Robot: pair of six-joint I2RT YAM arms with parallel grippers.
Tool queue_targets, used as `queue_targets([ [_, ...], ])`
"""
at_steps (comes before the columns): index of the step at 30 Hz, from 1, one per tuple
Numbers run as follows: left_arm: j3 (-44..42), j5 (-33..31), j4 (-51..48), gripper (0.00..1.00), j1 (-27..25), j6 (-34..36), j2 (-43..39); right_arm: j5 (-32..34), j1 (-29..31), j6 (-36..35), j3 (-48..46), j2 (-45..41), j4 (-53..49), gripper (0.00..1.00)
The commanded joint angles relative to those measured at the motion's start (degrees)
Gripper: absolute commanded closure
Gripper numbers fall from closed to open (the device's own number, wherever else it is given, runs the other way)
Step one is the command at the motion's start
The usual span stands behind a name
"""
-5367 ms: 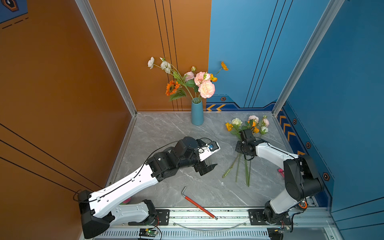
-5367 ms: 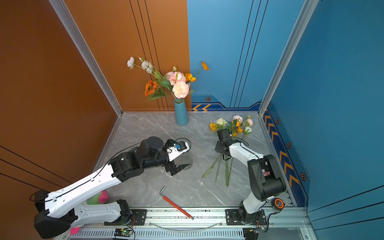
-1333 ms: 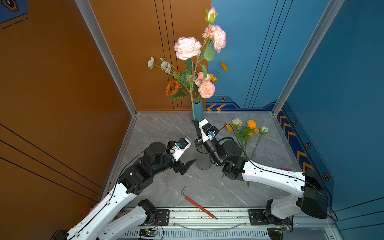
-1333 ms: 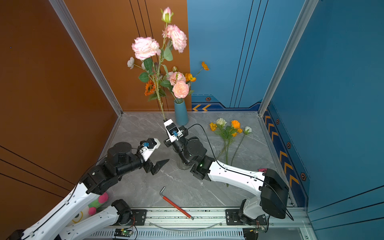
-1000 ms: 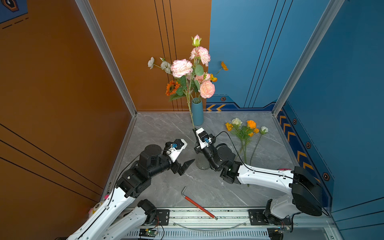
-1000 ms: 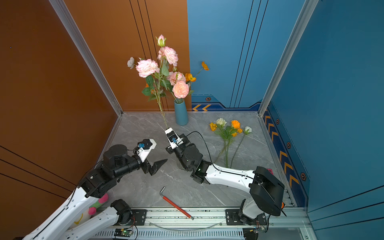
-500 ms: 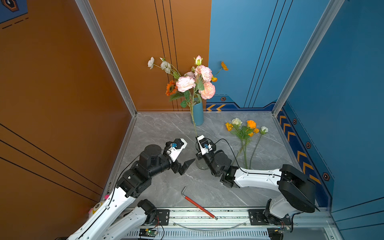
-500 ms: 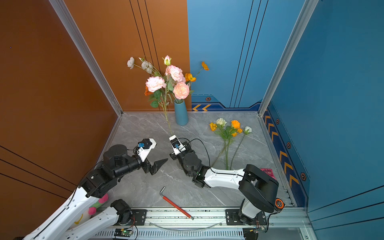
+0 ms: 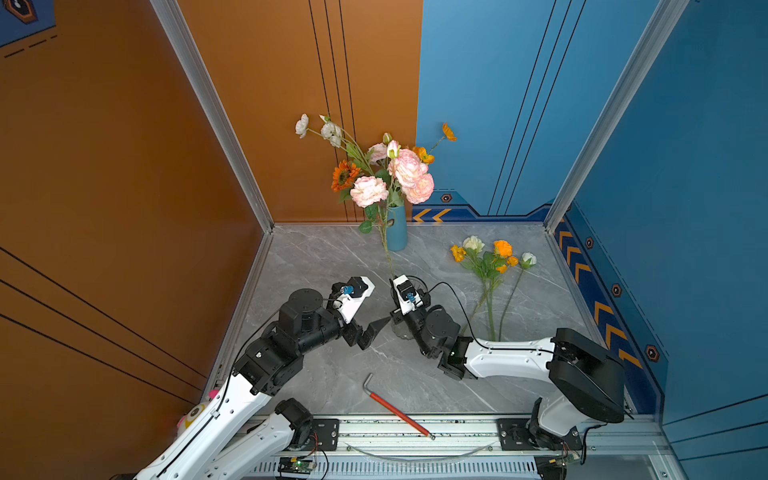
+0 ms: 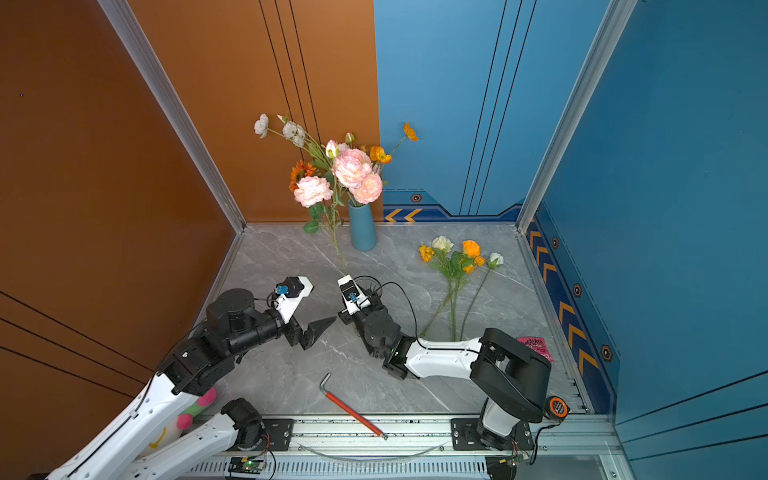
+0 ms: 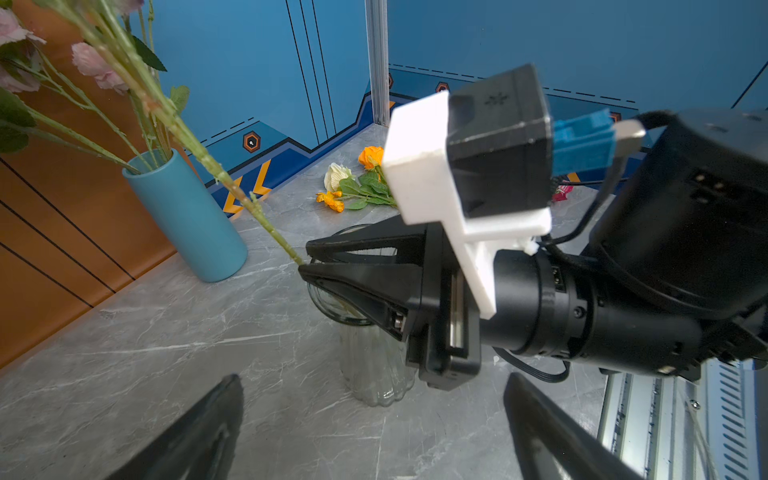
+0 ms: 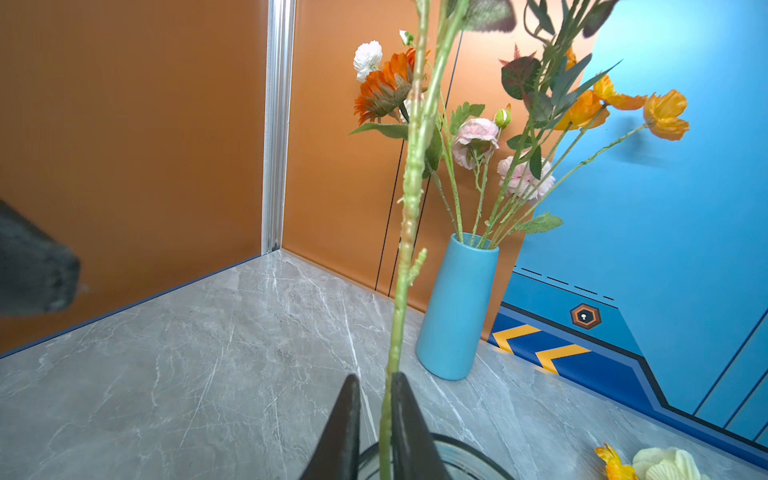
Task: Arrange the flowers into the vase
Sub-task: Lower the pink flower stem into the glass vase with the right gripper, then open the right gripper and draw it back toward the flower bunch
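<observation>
A tall stem of pink flowers (image 9: pixel 368 191) stands with its lower end in a clear glass vase (image 11: pixel 374 374) in mid-table. My right gripper (image 12: pixel 374 376) sits just above the vase rim (image 12: pixel 478 453). Its jaws are slightly parted around the stem (image 12: pixel 405 232); the stem leans on one finger and a thin gap shows at the other. My left gripper (image 9: pixel 376 332) is wide open and empty, pointing at the glass vase from the left. A blue vase (image 9: pixel 397 228) at the back holds several flowers. More loose flowers (image 9: pixel 490 257) lie on the table at the right.
A red-handled hex key (image 9: pixel 395 409) lies near the front rail. A pink packet (image 10: pixel 534 345) and a tape measure (image 10: pixel 557 407) sit by the right arm's base. A plush toy (image 10: pixel 195 407) lies under the left arm. Walls close in the back and both sides.
My right arm has brought the pink flowers up and over, sinking their stem into the glass vase, and its jaws have just parted a little. The left arm has moved to the left.
</observation>
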Motion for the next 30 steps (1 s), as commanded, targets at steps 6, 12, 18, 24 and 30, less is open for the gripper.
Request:
queue_targets([
  [6, -0.71, 1.73, 0.34, 0.02, 0.52, -0.47, -0.19, 1.96, 0.64, -0.11, -1.11, -3.43, -0.48, 0.76],
  [12, -0.78, 2.66, 0.34, 0.02, 0.54, -0.38, -0.01, 3.78, 2.37, -0.79, -2.21, -9.93, -4.78, 0.57],
  [18, -0.26, 6.11, 0.33, 0.02, 0.51, 0.36, 1.71, 9.09, 3.07, 7.36, -3.28, -21.83, -23.61, 0.45],
  [24, 4.08, 8.22, -1.03, 0.02, -2.17, 0.97, 7.96, 14.47, -2.17, 26.27, -2.63, -35.20, -57.61, 0.39],
  [30, 18.71, -3.15, -11.55, 0.02, -14.15, 7.94, 21.37, -4.58, -27.10, 47.71, -2.65, -42.94, -88.28, 0.39],
])
